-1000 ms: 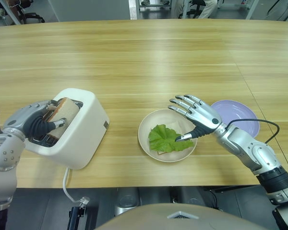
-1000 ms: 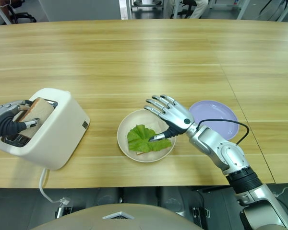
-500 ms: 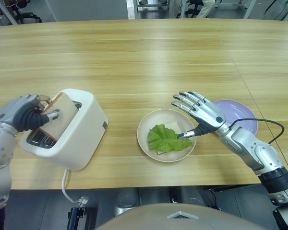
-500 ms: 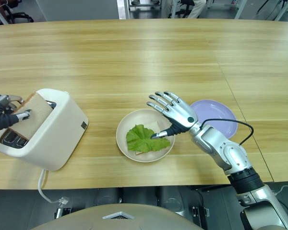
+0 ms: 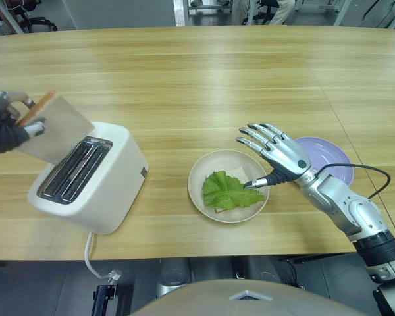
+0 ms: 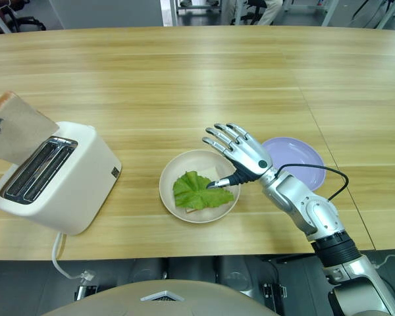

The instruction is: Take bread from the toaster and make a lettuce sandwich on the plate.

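Note:
My left hand (image 5: 1, 126) is shut on a slice of bread (image 5: 52, 128), held just above the far left end of the white toaster (image 5: 92, 178), whose two slots stand empty. On the beige plate (image 5: 201, 172) lies a green lettuce leaf (image 5: 227, 192) over another slice of bread (image 5: 237, 174). My right hand (image 5: 276, 153) hovers over the plate's right rim, fingers spread, the thumb tip above the lettuce's right edge.
A lilac plate (image 5: 329, 158) sits right of the beige plate, behind my right forearm. The toaster's cord (image 5: 91, 253) hangs over the table's near edge. Bare wooden table (image 5: 197, 85) stretches beyond.
My left hand has lifted the bread slice up and leftward out of the toaster slot. My right hand has stayed over the plate, barely shifting.

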